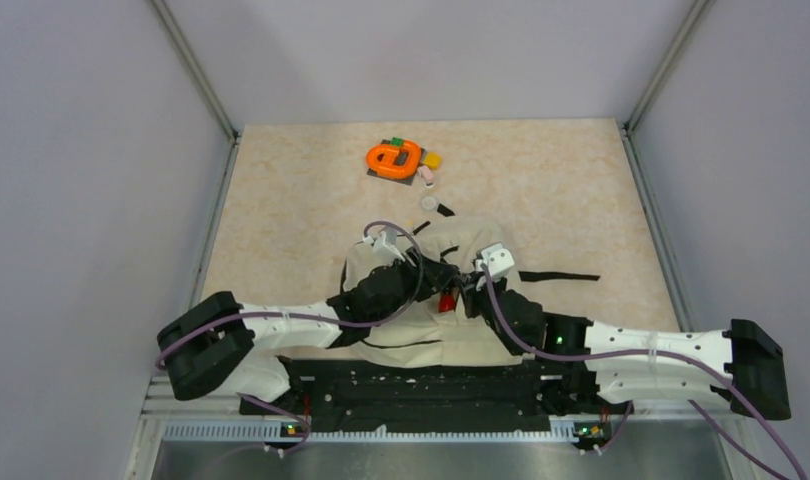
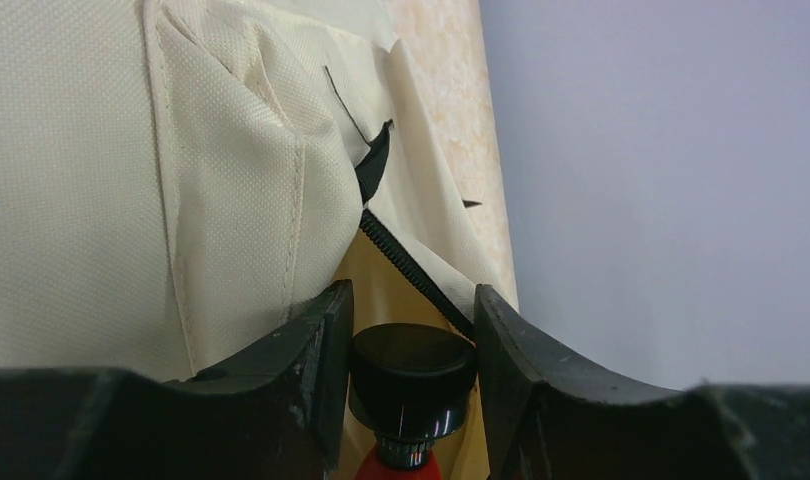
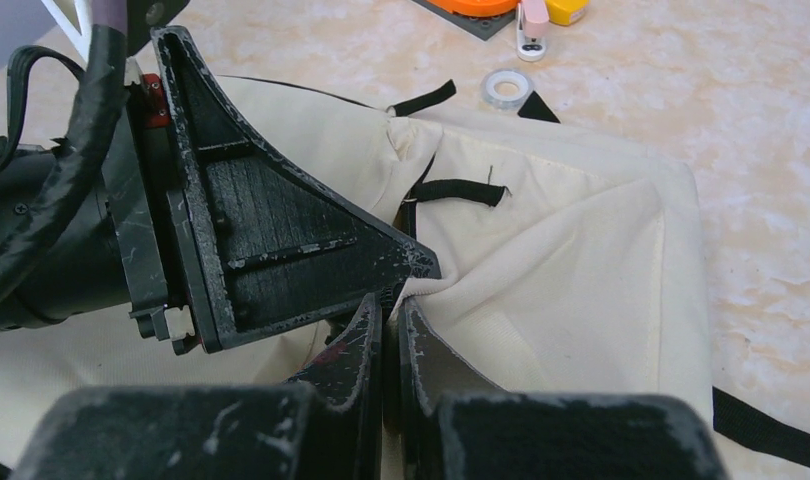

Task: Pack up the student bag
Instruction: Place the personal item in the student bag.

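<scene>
The student bag (image 1: 459,243), cream-beige with black straps, lies in the middle of the table under both arms. My left gripper (image 2: 411,300) is shut on the black cap (image 2: 413,365) of a small red bottle (image 1: 447,300) and holds it at the bag's opening, beside the black zipper (image 2: 411,265). My right gripper (image 3: 391,310) is shut on the cream fabric edge of the bag (image 3: 561,260) at that opening, right next to the left gripper's finger (image 3: 261,230). The inside of the bag is hidden.
At the back of the table lie an orange object on a dark plate (image 1: 393,158), a yellow piece (image 1: 433,159), a pink item (image 1: 427,176) and a white tape ring (image 1: 428,203). A black strap (image 1: 561,276) trails right of the bag. Grey walls stand on three sides.
</scene>
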You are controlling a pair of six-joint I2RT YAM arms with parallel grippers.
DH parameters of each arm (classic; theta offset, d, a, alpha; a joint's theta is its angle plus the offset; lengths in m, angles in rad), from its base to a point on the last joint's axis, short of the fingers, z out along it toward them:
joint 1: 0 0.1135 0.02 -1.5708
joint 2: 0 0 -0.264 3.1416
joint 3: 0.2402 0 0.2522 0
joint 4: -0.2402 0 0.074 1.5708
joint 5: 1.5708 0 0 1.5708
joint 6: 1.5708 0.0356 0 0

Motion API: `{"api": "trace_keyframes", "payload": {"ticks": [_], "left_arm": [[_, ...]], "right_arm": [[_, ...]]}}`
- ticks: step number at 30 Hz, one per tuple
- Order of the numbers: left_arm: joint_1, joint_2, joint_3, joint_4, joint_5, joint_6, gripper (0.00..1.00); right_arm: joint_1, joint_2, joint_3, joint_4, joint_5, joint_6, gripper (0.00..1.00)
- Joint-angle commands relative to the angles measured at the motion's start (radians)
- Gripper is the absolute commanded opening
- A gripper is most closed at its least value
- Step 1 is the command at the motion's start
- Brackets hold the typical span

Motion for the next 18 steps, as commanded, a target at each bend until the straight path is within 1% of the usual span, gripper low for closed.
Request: {"api": "trace_keyframes", "payload": {"ticks": [1,3,5,8,9,12,18], "left_arm": [[-0.041,0.047,0.032,0.026,0.091,-0.025,0.44],[-0.043,0.036,0.033,0.020,0.089,-0.020,0.56],[-0.045,0.011,0.034,-0.020,0.071,-0.006,0.66],[-0.049,-0.042,0.037,-0.089,0.031,0.023,0.75],[-0.051,-0.060,0.034,-0.112,0.019,0.031,0.80],[-0.057,-0.118,0.012,-0.146,-0.017,0.051,0.84],[-0.080,-0.241,-0.014,-0.245,-0.092,0.131,0.83]], "right_arm": [[-0.014,-0.043,0.082,0.116,0.042,-0.026,0.00],[-0.013,-0.045,0.084,0.115,0.037,-0.026,0.00],[-0.013,-0.044,0.086,0.115,0.036,-0.029,0.00],[-0.014,-0.043,0.087,0.115,0.038,-0.032,0.00],[-0.014,-0.045,0.088,0.115,0.041,-0.032,0.00],[-0.014,-0.047,0.087,0.111,0.045,-0.033,0.00],[-0.014,-0.058,0.079,0.096,0.056,-0.035,0.00]]}}
